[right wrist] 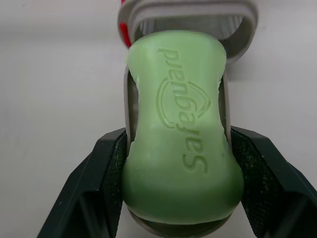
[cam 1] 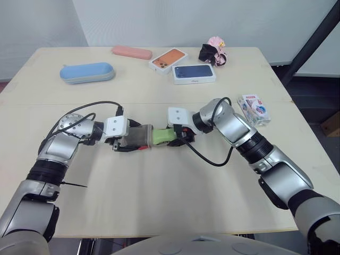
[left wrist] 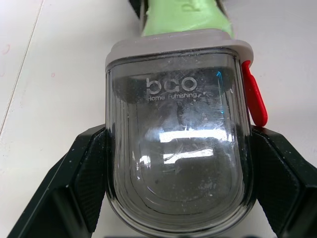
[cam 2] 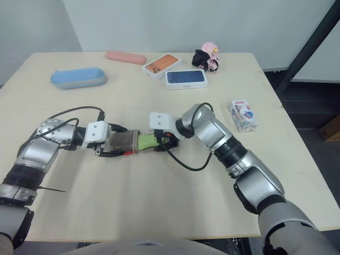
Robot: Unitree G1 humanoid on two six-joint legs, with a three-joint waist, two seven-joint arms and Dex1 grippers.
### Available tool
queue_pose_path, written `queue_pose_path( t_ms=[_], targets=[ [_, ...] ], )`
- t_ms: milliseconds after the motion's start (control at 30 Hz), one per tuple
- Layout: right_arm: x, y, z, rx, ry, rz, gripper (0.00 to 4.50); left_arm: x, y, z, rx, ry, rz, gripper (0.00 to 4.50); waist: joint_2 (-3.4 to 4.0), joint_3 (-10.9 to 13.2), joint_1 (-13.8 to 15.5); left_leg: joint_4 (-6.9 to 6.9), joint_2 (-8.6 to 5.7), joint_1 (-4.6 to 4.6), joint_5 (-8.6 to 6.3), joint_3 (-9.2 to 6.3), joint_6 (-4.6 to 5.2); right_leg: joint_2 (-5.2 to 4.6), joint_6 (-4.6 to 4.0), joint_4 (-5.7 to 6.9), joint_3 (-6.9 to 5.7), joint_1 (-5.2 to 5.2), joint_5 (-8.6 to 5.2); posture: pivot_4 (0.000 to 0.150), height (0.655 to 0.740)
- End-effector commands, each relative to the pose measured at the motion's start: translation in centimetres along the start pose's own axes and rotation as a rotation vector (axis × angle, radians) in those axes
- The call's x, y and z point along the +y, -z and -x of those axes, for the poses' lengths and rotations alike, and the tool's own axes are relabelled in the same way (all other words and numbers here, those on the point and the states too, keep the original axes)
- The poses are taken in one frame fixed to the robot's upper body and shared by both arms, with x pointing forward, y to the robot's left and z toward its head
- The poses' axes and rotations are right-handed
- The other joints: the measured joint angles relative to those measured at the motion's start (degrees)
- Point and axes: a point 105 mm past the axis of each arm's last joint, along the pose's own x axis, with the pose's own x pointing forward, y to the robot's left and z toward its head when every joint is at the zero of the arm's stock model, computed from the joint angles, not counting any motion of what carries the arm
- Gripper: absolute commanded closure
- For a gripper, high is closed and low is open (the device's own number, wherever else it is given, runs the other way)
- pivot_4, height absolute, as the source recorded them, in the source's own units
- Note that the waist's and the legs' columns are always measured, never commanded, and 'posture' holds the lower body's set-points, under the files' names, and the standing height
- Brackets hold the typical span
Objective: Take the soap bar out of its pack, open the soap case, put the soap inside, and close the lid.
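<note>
Left eye view: holds the soap case in the left gripper, set wide on its sides, mouth turned toward the right gripper. Pinches the green soap bar in that right gripper, far end at the case mouth. Cannot tell from here how far in it reaches. Fingertips of both mostly masked by case, soap and white wrist blocks. Well apart from the right gripper, out past its forearm on the tabletop: the soap pack.

Left wrist view: clamps the smoky clear case between two black fingers, with a red latch just ahead of one fingertip. Beyond the grey rim, only a strip of green soap, cut off by the frame. Scratches and glare cloud the case interior.

Right wrist view: squeezes the bar, "Safeguard" stamp facing the camera, between fingers set moderately wide about its broad near end. A grey strip alongside and beneath the bar, too little exposed to identify. Ahead of the fingertips, the bar's end overlaps the case rim, the rest of the case cut off.
</note>
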Motion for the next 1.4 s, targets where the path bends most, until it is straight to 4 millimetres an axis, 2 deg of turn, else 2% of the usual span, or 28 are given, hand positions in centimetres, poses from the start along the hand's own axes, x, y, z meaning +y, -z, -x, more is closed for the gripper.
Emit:
queue_pose_path(
  t_ms=[33, 267, 400, 600, 667, 767, 1033, 1200, 1267, 1300, 1333, 1400],
  targets=[
    [-0.5, -1.4, 0.4, -0.016, 0.019, 0.042, 1.95, 0.9, -1.5, 0.1, -0.039, -0.019, -0.051, 1.02, 0.00, 0.0, 0.0, 0.00, 0.00, 0.00, 0.00, 0.00, 0.00, 0.00, 0.00, 0.00, 0.00, 0.00, 0.00, 0.150, 0.7400],
    [-0.5, -1.7, 0.4, 0.016, 0.025, 0.053, 1.95, 1.5, -1.9, -0.4, -0.053, -0.036, -0.055, 1.02, 0.01, 0.0, 0.0, 0.00, 0.00, 0.00, 0.00, 0.00, 0.00, 0.00, 0.00, 0.00, -0.01, 0.00, 0.00, 0.150, 0.7400],
    [-0.9, -2.9, 0.7, 0.045, 0.062, 0.053, 1.95, 1.6, -2.4, -1.2, -0.075, -0.034, -0.063, 1.02, 0.01, 0.0, 0.0, 0.00, 0.00, 0.01, 0.01, 0.00, 0.01, 0.02, 0.00, 0.01, 0.00, 0.00, 0.00, 0.150, 0.7400],
    [-0.9, -3.3, 0.8, 0.058, 0.077, 0.019, 1.95, 1.6, -2.4, -1.5, -0.080, -0.030, -0.059, 1.02, 0.01, 0.0, 0.0, 0.00, 0.00, 0.02, 0.01, 0.00, 0.01, 0.02, 0.00, 0.02, 0.02, 0.00, 0.00, 0.150, 0.7400],
    [-0.9, -3.1, 0.9, 0.058, 0.077, 0.007, 0.92, 1.6, -2.3, -1.5, -0.079, -0.034, -0.053, 1.02, 0.01, 0.0, 0.1, 0.00, 0.00, 0.02, 0.01, 0.00, 0.01, 0.01, -0.01, 0.03, 0.02, 0.00, 0.00, 0.150, 0.7400],
    [-0.8, -3.1, 1.1, 0.054, 0.076, 0.008, 0.04, 1.6, -2.2, -1.5, -0.078, -0.033, -0.050, 1.02, 0.01, 0.0, 0.0, 0.00, 0.00, 0.02, 0.01, 0.01, 0.01, 0.00, -0.01, 0.03, 0.02, 0.00, 0.00, 0.150, 0.7400],
    [-1.3, -2.4, 2.5, 0.036, 0.096, 0.010, 0.04, 1.3, -2.0, -1.4, -0.072, -0.028, -0.041, 1.02, 0.01, 0.0, 0.2, 0.00, 0.00, 0.03, 0.01, 0.00, 0.01, 0.01, -0.01, 0.03, 0.03, 0.00, 0.00, 0.150, 0.7400],
    [-2.5, 0.0, 4.0, 0.047, 0.163, 0.016, 0.04, 1.3, -2.0, -1.3, -0.070, -0.027, -0.044, 1.02, 0.01, 0.0, 0.4, 0.02, -0.01, 0.02, 0.02, 0.01, 0.01, 0.01, -0.01, 0.04, 0.06, 0.01, 0.00, 0.150, 0.7400],
    [-2.6, 0.3, 4.3, 0.027, 0.173, 0.022, 0.70, 1.3, -2.0, -1.2, -0.071, -0.027, -0.044, 1.02, 0.01, 0.0, 0.5, 0.02, -0.02, 0.01, 0.02, 0.02, 0.01, 0.02, -0.01, 0.04, 0.12, 0.01, 0.00, 0.150, 0.7400],
    [-2.5, 0.5, 4.4, 0.015, 0.170, 0.039, 0.89, 1.4, -2.1, -1.2, -0.072, -0.027, -0.044, 1.02, 0.01, 0.0, 0.4, 0.02, -0.02, 0.01, 0.02, 0.02, 0.01, 0.02, -0.01, 0.04, 0.14, 0.02, 0.00, 0.150, 0.7400],
    [-2.4, 0.8, 4.3, 0.008, 0.167, 0.054, 1.34, 1.4, -2.1, -1.2, -0.074, -0.027, -0.044, 1.02, 0.01, 0.0, 0.3, 0.02, -0.01, 0.01, 0.02, 0.03, 0.01, 0.05, -0.01, 0.04, 0.25, 0.01, 0.00, 0.150, 0.7400],
    [-2.0, 1.5, 4.1, -0.007, 0.163, 0.070, 1.83, 1.4, -2.2, -1.2, -0.078, -0.026, -0.043, 1.02, 0.01, 0.0, 0.3, 0.01, 0.00, 0.01, 0.01, 0.03, 0.01, 0.06, -0.02, 0.03, 0.32, 0.01, 0.00, 0.150, 0.7400]
  ],
)
